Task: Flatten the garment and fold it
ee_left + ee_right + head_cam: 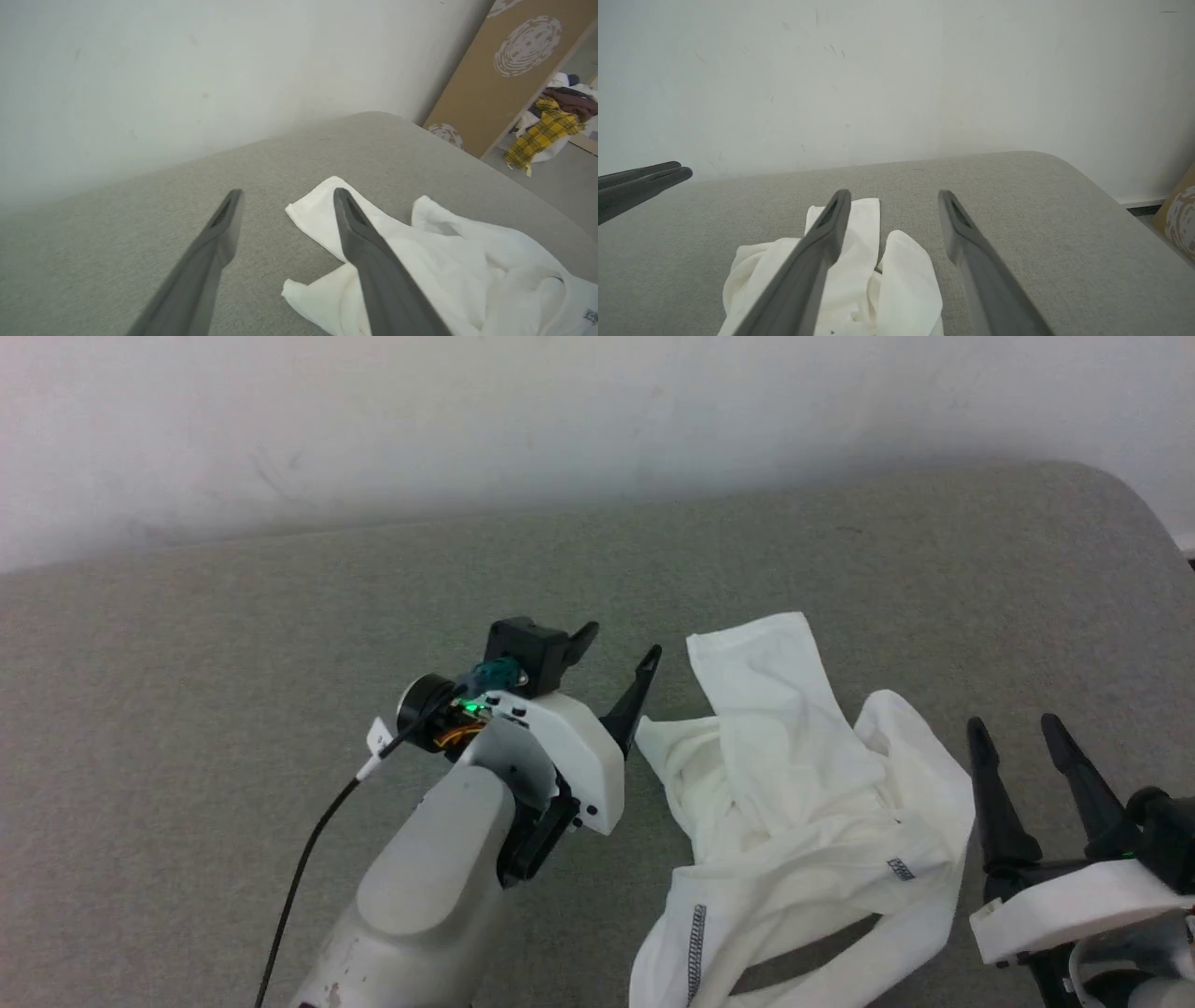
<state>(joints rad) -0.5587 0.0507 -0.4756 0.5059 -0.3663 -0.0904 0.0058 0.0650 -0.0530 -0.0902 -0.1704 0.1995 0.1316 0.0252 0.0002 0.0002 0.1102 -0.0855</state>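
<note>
The white garment (803,784) lies crumpled on the grey surface, one sleeve reaching toward the wall. Dark zigzag stitching and a small grey mark show near its lower edge. My left gripper (621,653) hovers open just left of the garment; in the left wrist view the left gripper (286,193) has one finger over the sleeve of the garment (448,261), nothing between the fingers. My right gripper (1016,726) stands open at the garment's right edge. In the right wrist view the right gripper (893,193) is open above the garment (859,275).
The grey padded table (233,644) runs back to a white wall (467,420); its right corner is rounded. A brown panel (509,70) and a pile of clothes (551,121) lie beyond the table's right side. My left fingers (640,179) show at the right wrist view's left edge.
</note>
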